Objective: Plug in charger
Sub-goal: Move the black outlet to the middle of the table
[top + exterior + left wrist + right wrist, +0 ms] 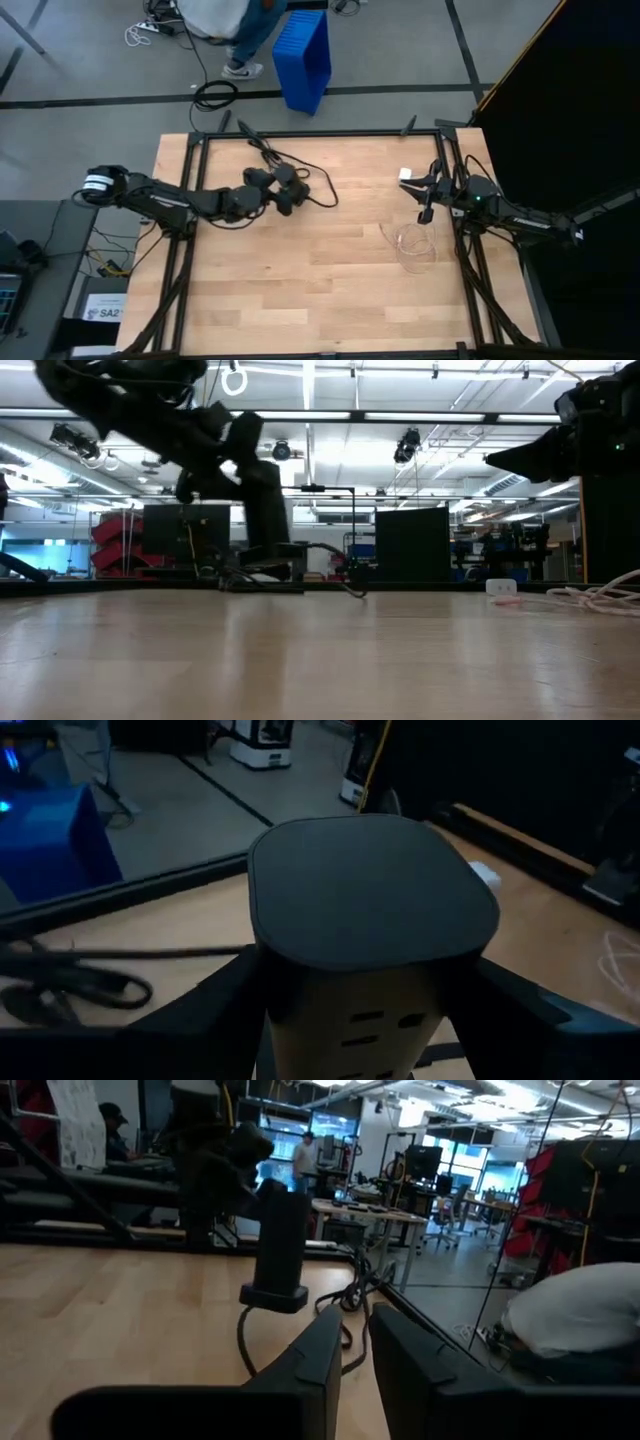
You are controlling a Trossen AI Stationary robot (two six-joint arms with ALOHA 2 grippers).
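Left gripper (pixel 288 194) holds a tall black plastic power tower with plug holes in its sides (pixel 372 920), in the air above the back left-middle of the light wooden table (pixel 300 290); its fingers are spread wide around the tower's sides. Right gripper (pixel 424 197) floats above the right side of the table, well apart from the tower, with its fingers nearly together and nothing in them. Near it lie a small white charger block (pixel 405 174) and a thin white cable in loose loops (pixel 410 245). I think the block is light, hard and a bit slippery, best pinched on its flat sides, and the cable is soft and floppy. I count one tower, one white block, one white cable and one black cord (pixel 315 180).
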